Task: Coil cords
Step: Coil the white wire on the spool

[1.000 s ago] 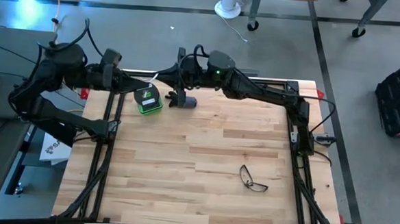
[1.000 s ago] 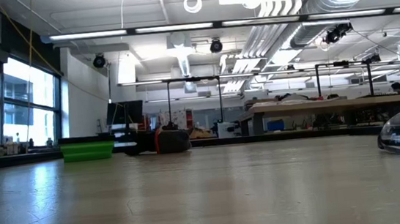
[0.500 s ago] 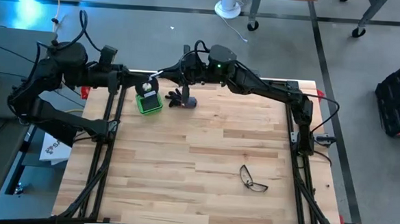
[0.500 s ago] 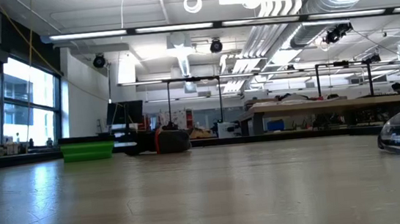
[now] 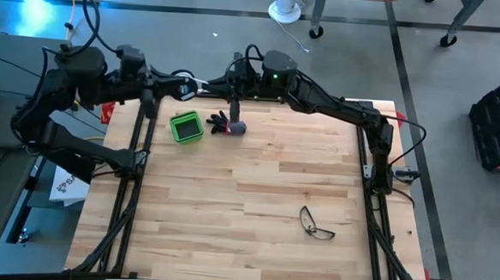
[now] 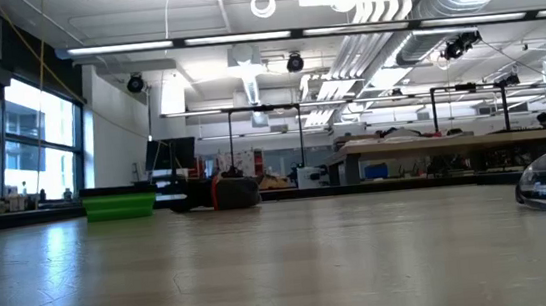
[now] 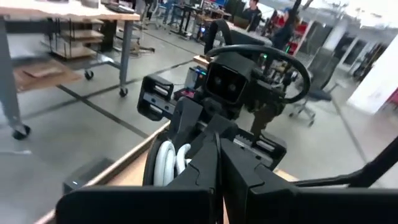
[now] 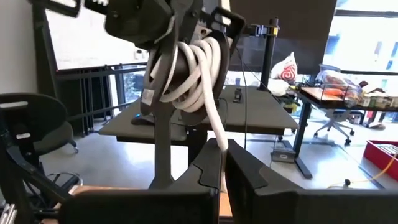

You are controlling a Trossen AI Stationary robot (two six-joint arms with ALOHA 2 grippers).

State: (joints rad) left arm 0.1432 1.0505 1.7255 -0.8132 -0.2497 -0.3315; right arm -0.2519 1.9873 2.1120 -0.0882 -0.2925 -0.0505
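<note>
Cord [image 8: 198, 68] sits coiled in white loops in left hand [image 5: 184, 88], up off the surface [image 5: 255, 200] at its far edge; one strand runs from the coil down into right hand [image 8: 221, 163], whose fingers are pinched shut on it. Left hand [image 7: 219, 163] fingers also closed, white loops [image 7: 166, 163] showing just beside them. Both hands meet nose to nose over far edge, right hand [image 5: 234, 89] w/ its arm reaching across from the right side. Green tray [image 5: 185, 126] lies near far-left corner, dark bundle [image 5: 226, 125] just beside it, apart from both hands. Glasses [image 5: 317, 224] lie well apart toward near right. Rest of surface bare wood, wide open room in middle & near side.
</note>
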